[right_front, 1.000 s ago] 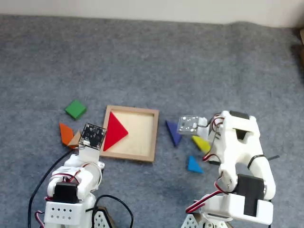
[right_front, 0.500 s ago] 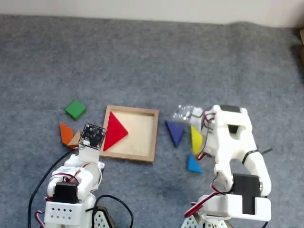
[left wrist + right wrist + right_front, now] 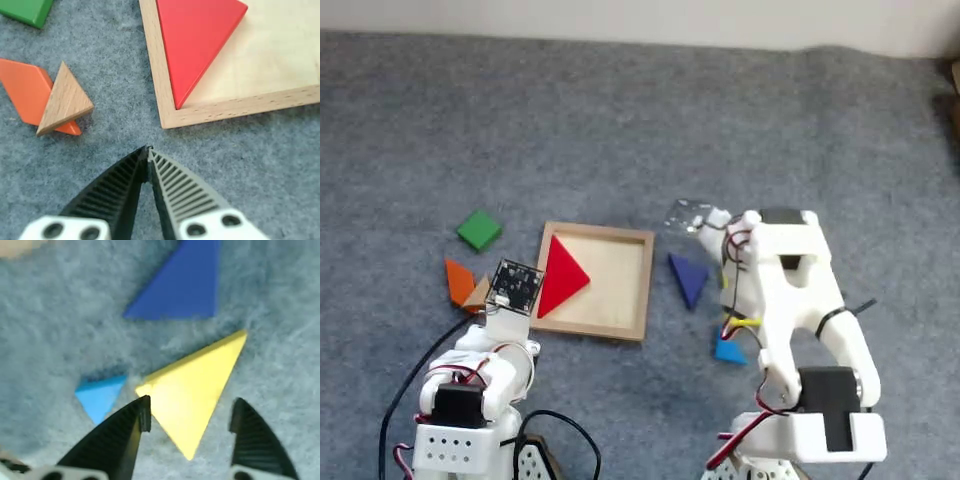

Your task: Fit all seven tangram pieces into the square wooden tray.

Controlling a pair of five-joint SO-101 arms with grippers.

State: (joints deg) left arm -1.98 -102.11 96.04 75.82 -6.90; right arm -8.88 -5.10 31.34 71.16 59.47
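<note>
Right side swung toward 10 o'clock, over the yellow piece

High view: the right arm (image 3: 785,285) now covers most of the yellow triangle (image 3: 200,382) and hides its own fingertips. Wrist view: the right gripper (image 3: 192,412) is spread, jaws straddling that piece on the carpet (image 3: 620,130), not gripping. From the tray (image 3: 646,290), the dark blue triangle (image 3: 688,277) lies at 3 o'clock and the light blue triangle (image 3: 728,349) at 4. The left gripper (image 3: 148,154) is clenched empty off the tray's 7 o'clock corner. The red triangle (image 3: 561,275) sits in the tray.

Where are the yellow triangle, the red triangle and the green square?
yellow triangle (image 3: 190,392): right wrist view, centre of its top face.
red triangle (image 3: 195,35): left wrist view, middle of its visible face.
green square (image 3: 478,229): high view, centre of its top face.
</note>
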